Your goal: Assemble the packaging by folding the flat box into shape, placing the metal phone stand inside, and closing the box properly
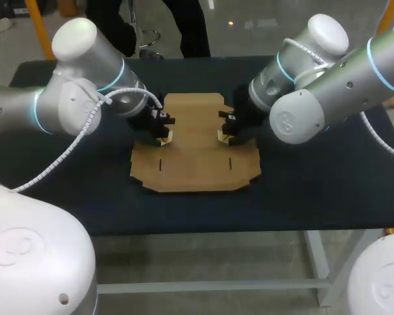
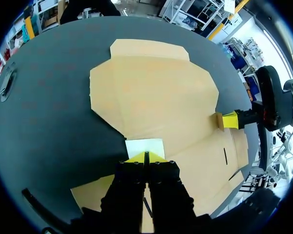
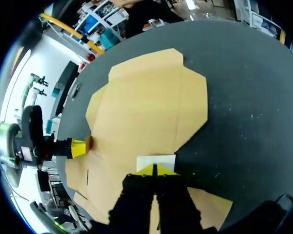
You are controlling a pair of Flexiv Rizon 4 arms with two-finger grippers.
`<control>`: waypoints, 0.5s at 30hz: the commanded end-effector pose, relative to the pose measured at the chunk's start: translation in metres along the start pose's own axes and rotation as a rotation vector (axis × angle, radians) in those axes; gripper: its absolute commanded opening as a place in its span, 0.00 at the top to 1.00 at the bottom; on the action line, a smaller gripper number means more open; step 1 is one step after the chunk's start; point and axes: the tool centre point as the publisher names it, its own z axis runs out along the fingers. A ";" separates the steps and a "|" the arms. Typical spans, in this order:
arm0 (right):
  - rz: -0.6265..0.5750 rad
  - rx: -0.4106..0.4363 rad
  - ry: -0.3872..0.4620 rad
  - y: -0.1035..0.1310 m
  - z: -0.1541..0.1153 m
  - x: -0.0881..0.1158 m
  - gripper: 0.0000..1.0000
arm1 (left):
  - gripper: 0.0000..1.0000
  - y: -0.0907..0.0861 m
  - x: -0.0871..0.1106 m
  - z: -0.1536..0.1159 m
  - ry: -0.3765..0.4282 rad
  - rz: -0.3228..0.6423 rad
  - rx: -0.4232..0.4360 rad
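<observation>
Two grippers, the left gripper point(image 2: 146, 157) and the right gripper point(image 3: 155, 169), have fingers pressed together, tips seemingly touching the flat box point(image 1: 196, 154) in the middle of the table point(image 1: 315, 197).

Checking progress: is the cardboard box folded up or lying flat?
Flat: the cardboard box lies spread on the table, its main panels unfolded.

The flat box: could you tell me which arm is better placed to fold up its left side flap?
Left. The left claw sits shut at that pale flap on the box's left edge; the right claw is at the opposite edge.
</observation>
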 end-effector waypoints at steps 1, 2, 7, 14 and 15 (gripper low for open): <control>0.003 -0.004 -0.037 0.001 0.006 0.003 1.00 | 1.00 -0.003 0.004 0.004 -0.016 -0.001 -0.002; 0.002 -0.003 -0.037 0.001 0.007 0.003 1.00 | 1.00 -0.003 0.005 0.004 -0.017 0.000 -0.002; 0.008 0.000 -0.055 0.002 0.010 0.003 1.00 | 1.00 -0.003 0.008 0.007 -0.017 0.010 -0.009; 0.013 0.005 -0.072 0.003 0.014 0.001 1.00 | 1.00 -0.002 0.010 0.011 -0.021 0.015 -0.017; 0.014 0.005 -0.078 0.003 0.014 0.002 1.00 | 1.00 -0.002 0.010 0.012 -0.021 0.015 -0.018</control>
